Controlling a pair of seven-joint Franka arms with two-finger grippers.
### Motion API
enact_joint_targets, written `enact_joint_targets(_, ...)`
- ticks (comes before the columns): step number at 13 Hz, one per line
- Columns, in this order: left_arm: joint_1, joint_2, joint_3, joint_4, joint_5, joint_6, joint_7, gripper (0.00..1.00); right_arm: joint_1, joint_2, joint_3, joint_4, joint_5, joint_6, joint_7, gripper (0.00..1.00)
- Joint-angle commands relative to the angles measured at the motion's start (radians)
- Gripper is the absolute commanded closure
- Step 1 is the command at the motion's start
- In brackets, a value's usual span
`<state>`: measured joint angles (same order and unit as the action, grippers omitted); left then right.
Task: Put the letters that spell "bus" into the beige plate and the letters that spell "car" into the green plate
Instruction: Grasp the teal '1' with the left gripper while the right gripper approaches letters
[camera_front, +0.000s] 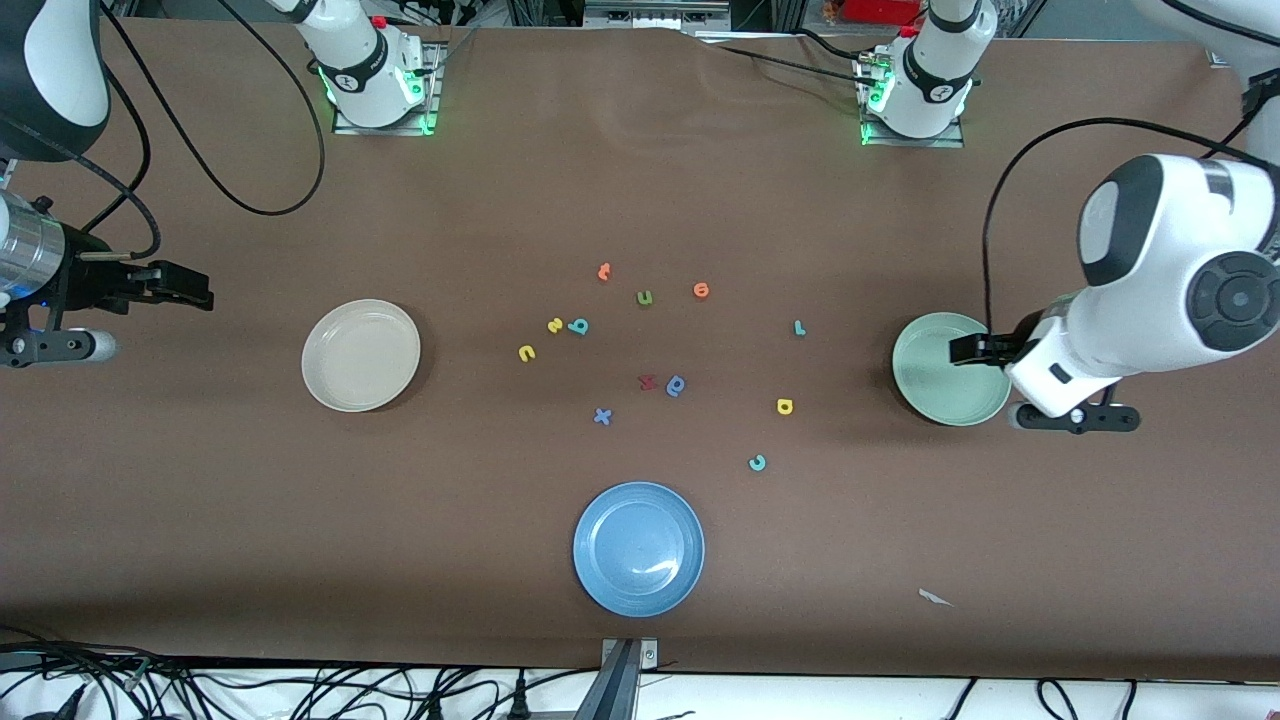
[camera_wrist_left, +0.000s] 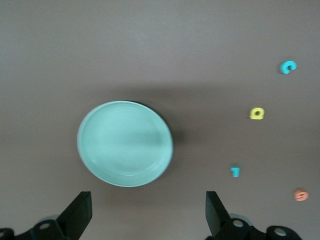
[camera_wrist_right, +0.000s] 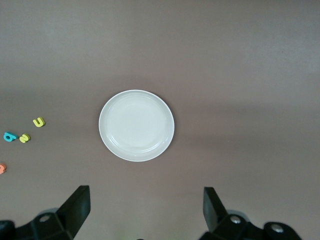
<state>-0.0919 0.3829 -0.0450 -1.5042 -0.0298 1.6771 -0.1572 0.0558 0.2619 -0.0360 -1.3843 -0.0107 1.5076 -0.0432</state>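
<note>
Only the scattered foam letters (camera_front: 650, 350) on the table (camera_front: 200, 520) read as characters; no other labels are legible.

1. From where I'm driving this, my left gripper (camera_front: 968, 348) hangs over the green plate (camera_front: 950, 368), fingers spread, holding nothing.
2. Out past its tips toward the middle of the table: teal r (camera_front: 799, 327), yellow a (camera_front: 785, 406), teal c (camera_front: 757, 462), all loose and apart.
3. My right gripper (camera_front: 195, 288) is up at its own end, fingers apart and empty, with the beige plate (camera_front: 361, 355) just ahead of its tips.
4. Farther out from that plate: yellow u (camera_front: 526, 352), yellow s (camera_front: 555, 325), teal b (camera_front: 578, 326), the last two nearly touching.
5. Blue plate (camera_front: 639, 548) sits closest to the camera, well apart from both grippers.
</note>
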Motion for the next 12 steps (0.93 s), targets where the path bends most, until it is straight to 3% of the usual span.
enact_joint_targets(1, -0.011, -0.009, 0.007, -0.062, -0.093, 0.059, -0.076, 0.0, -0.004, -0.001, 0.001, 0.013, 0.024, -0.012, -0.001, 0.0)
enact_joint_targets(7, -0.115, -0.01, 0.001, -0.255, -0.09, 0.233, -0.281, 0.0, -0.001, -0.018, -0.004, 0.013, 0.028, -0.043, -0.001, 0.0)
enact_joint_targets(9, -0.143, -0.012, -0.001, -0.322, -0.088, 0.291, -0.346, 0.04, 0.004, -0.068, -0.004, 0.002, 0.032, -0.047, -0.004, 0.0)
enact_joint_targets(12, -0.216, -0.01, -0.003, -0.451, -0.09, 0.52, -0.476, 0.04, 0.001, -0.153, -0.002, -0.115, 0.034, -0.009, -0.003, 0.0)
